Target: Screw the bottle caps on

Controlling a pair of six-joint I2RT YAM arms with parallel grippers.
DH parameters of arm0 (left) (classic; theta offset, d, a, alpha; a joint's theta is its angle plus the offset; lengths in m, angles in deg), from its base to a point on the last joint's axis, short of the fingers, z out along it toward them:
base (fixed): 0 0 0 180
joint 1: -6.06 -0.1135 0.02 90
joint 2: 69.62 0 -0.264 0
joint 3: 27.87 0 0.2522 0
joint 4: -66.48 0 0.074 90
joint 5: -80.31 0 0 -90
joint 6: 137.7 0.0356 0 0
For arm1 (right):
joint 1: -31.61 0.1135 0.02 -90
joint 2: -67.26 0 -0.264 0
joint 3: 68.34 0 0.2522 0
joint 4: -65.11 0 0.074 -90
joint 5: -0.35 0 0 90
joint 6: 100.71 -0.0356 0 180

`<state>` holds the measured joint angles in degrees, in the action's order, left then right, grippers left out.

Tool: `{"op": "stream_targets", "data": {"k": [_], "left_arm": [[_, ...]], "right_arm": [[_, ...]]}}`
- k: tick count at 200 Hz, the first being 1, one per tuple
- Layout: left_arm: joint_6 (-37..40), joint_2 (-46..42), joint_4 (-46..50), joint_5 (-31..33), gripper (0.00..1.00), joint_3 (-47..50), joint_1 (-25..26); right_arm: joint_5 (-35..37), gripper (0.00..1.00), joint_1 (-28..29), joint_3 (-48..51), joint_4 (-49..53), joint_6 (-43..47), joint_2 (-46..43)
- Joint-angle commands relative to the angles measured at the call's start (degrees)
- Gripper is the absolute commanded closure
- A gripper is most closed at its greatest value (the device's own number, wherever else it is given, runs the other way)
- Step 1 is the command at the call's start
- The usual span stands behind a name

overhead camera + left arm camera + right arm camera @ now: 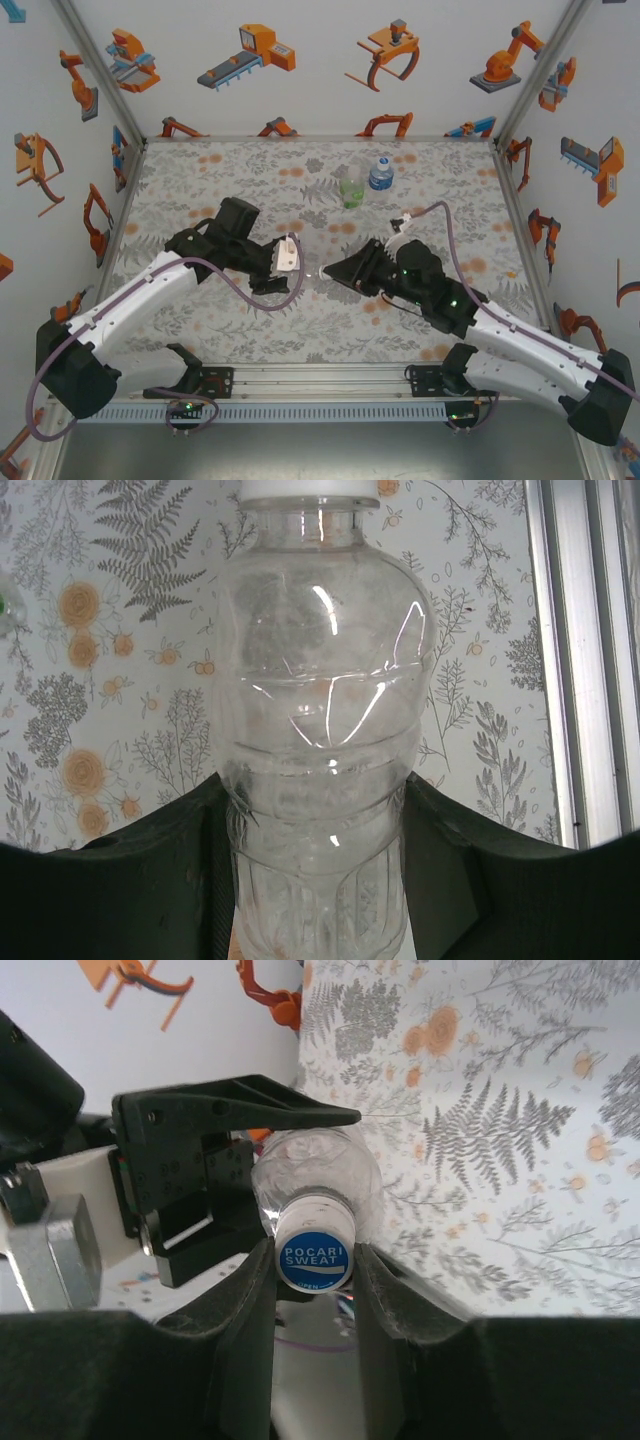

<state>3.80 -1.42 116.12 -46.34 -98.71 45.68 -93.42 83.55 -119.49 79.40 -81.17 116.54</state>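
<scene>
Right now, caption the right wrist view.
The right gripper pinches the cap on the clear bottle held by the left gripper.

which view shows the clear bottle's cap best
Right wrist: the cap faces the camera, label readable, inside the right pincer. Left wrist catches its white rim atop the bottle; in the top view it is too small to tell.

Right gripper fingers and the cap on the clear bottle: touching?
Touching. The right wrist view shows both fingers flush against the cap of the clear bottle, one on each side, with no gap visible.
</scene>
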Motion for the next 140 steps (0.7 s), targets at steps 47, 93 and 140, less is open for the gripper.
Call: {"op": "stream_targets", "data": {"k": [47,93,140], "left_arm": [[1.2,-1.5,0.7,-4.6,1.0,-0.4,0.5],[2.4,-1.4,1.6,-6.7,1.0,-0.5,0.5],[3.1,-1.5,1.7,-8.5,1.0,-0.4,0.6]], "right_arm": [[-6.2,0.45,-0.3,-8.1,0.8,57.3,-3.5],[-26.6,0.44,-0.3,-13.2,12.3,99.1,-1.1],[-31.5,0.46,-0.2,-9.9,10.9,112.0,-1.0]]}}
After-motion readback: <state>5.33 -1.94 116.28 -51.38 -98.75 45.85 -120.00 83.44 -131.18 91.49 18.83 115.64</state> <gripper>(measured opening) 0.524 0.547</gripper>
